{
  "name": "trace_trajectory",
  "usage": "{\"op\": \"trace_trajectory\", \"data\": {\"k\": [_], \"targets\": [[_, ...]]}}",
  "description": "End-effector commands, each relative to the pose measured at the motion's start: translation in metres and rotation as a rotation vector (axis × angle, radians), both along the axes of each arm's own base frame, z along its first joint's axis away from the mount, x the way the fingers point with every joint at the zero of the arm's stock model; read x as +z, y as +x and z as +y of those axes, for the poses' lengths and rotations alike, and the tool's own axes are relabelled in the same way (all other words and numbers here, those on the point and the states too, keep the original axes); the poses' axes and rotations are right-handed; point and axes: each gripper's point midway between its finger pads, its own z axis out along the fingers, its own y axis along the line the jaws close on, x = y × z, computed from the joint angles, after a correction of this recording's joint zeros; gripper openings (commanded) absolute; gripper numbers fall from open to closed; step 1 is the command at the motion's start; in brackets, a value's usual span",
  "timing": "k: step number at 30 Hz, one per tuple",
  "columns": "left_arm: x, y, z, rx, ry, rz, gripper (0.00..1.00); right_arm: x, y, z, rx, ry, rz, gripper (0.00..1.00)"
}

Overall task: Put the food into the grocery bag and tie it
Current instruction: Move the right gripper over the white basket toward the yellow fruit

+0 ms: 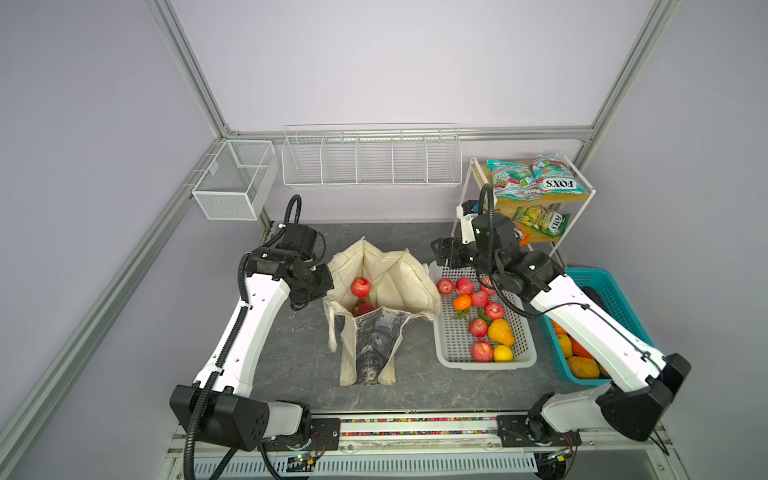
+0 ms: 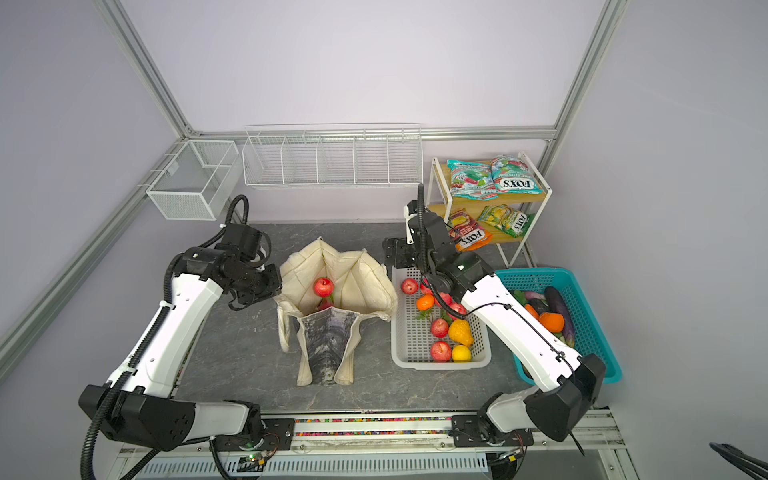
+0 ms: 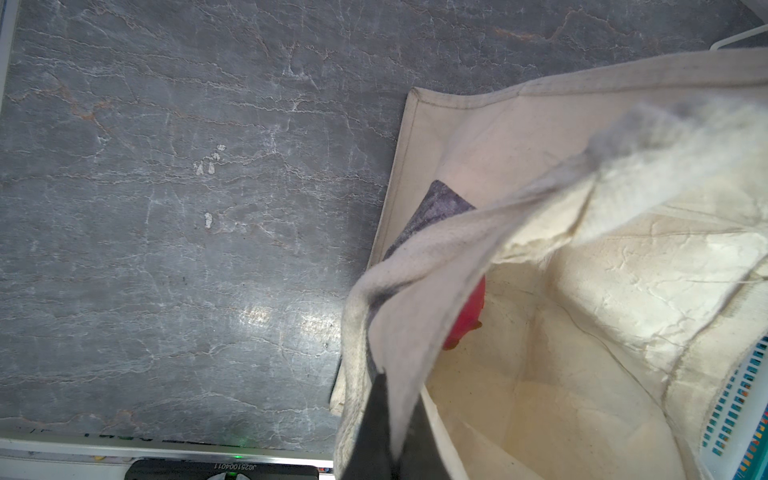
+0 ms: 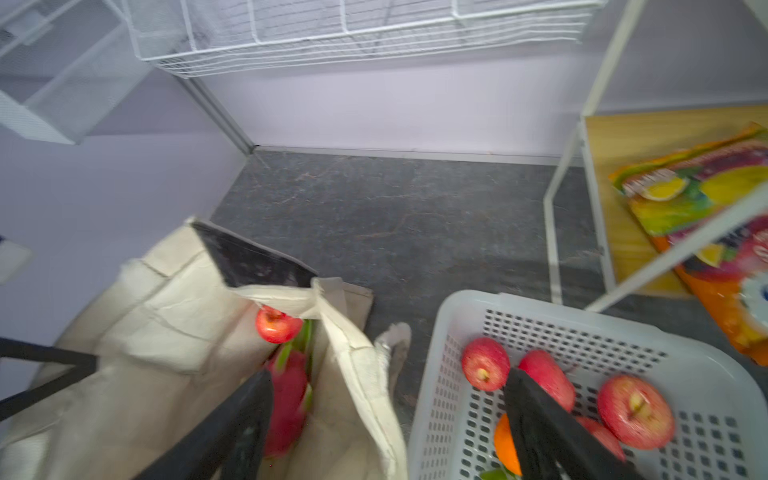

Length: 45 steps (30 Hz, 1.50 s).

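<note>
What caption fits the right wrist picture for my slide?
Open right gripper frames the grocery bag with an apple and dragon fruit inside, beside the white basket.

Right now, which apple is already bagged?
The lone red apple inside the canvas tote, beside the dragon fruit; the others lie in the white perforated basket.

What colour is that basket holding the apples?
The basket is white plastic, perforated all over; it shows clearest in a top view.

Lab cell, aluminium frame point(image 1: 191, 68)
</note>
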Motion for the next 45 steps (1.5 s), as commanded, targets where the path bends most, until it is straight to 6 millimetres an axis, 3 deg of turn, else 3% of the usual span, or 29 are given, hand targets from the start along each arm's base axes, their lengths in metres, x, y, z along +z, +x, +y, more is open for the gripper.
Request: {"op": "trace_trajectory", "data": {"k": [1,10,18,31,45], "targets": [[0.003,0.006,0.002,-0.009,0.017,-0.015,0.00,-0.037,-0.015,-0.047,-0.141,-0.103,0.084,0.92],[-0.007,0.009,-0.003,-0.015,0.004,0.029,0.00,-0.123,-0.058,-0.098,-0.249,-0.218,0.345,0.94],[-0.007,0.007,-0.003,-0.013,0.001,0.028,0.00,-0.175,-0.080,-0.108,-0.264,-0.257,0.541,0.96],[-0.004,0.000,0.001,-0.003,0.006,0.017,0.00,-0.218,-0.095,-0.122,-0.296,-0.338,0.680,0.97],[-0.005,0.002,-0.001,-0.009,-0.004,0.015,0.00,-0.218,-0.109,-0.159,-0.279,-0.595,0.745,0.97]]}}
